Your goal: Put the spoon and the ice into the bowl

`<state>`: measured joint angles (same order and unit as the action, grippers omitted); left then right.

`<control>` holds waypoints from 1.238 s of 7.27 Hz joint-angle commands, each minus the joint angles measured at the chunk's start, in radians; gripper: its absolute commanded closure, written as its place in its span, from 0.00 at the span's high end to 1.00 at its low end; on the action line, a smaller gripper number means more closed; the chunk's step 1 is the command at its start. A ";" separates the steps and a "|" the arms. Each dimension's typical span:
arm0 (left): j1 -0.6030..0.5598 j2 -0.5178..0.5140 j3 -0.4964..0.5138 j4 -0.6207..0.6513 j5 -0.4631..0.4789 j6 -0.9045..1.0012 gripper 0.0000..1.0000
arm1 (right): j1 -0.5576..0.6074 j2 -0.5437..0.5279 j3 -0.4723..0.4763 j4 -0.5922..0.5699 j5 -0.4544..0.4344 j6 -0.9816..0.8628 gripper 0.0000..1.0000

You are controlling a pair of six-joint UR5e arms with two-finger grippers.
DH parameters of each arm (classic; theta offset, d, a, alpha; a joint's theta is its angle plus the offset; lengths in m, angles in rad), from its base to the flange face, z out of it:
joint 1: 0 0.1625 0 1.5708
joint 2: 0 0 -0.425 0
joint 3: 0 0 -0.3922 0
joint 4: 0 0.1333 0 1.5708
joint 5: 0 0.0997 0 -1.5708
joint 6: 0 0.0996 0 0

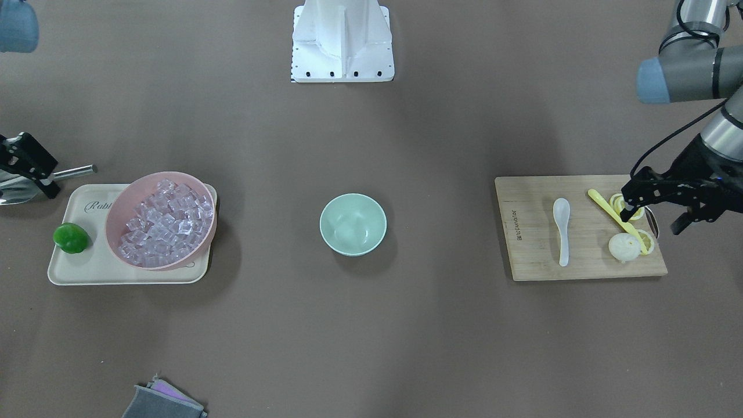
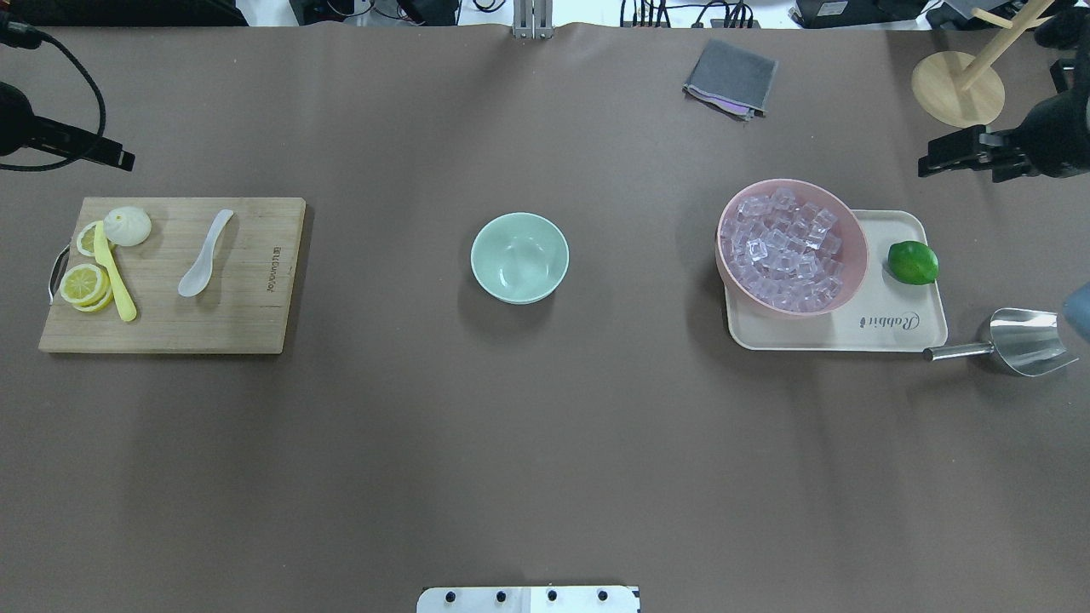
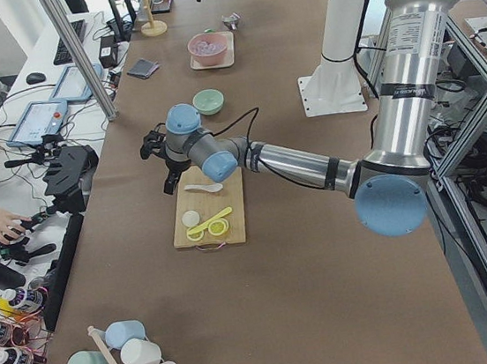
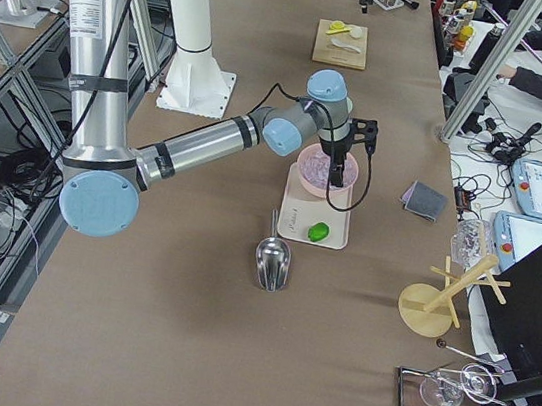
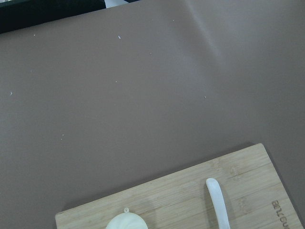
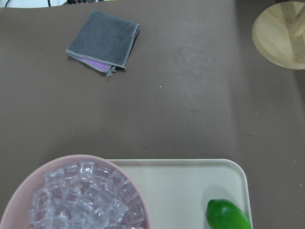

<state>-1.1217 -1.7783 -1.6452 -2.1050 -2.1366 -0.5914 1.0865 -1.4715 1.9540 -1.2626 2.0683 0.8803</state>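
The white spoon [image 1: 561, 229] lies on a wooden cutting board [image 1: 531, 258], also seen in the overhead view [image 2: 204, 255] and partly in the left wrist view [image 5: 218, 202]. The mint-green bowl [image 1: 353, 224] stands empty at the table's middle [image 2: 519, 257]. Clear ice cubes [image 1: 165, 220] fill a pink bowl [image 2: 858, 255]; they also show in the right wrist view [image 6: 81, 200]. My left gripper [image 1: 650, 222] is open and empty above the board's end, beside the lemon slices. My right gripper [image 1: 29, 168] is open and empty, off the tray's outer end [image 2: 937, 157].
The pink bowl and a green lime [image 2: 913, 262] sit on a cream tray [image 2: 886, 336]. A metal scoop [image 2: 1018, 340] lies beside the tray. A yellow utensil [image 1: 615, 215], lemon slices [image 2: 83, 285] and a white bun [image 1: 623, 248] share the board. A grey cloth [image 2: 731, 77] and a wooden stand [image 2: 958, 89] are at the far edge.
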 commanded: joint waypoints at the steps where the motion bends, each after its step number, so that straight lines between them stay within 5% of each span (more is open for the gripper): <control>1: 0.115 -0.041 0.054 -0.033 0.131 -0.074 0.92 | -0.091 0.016 -0.004 -0.006 -0.095 0.078 0.98; 3: 0.154 -0.043 0.138 -0.134 0.152 -0.087 0.66 | -0.122 0.016 -0.003 -0.004 -0.123 0.091 0.99; 7: 0.230 -0.041 0.171 -0.201 0.208 -0.156 0.64 | -0.126 0.014 -0.003 0.000 -0.132 0.091 0.99; 9: 0.235 -0.036 0.176 -0.207 0.208 -0.156 0.51 | -0.126 0.014 -0.004 0.000 -0.132 0.091 0.99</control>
<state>-0.8927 -1.8181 -1.4733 -2.3077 -1.9327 -0.7457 0.9604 -1.4571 1.9511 -1.2626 1.9364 0.9703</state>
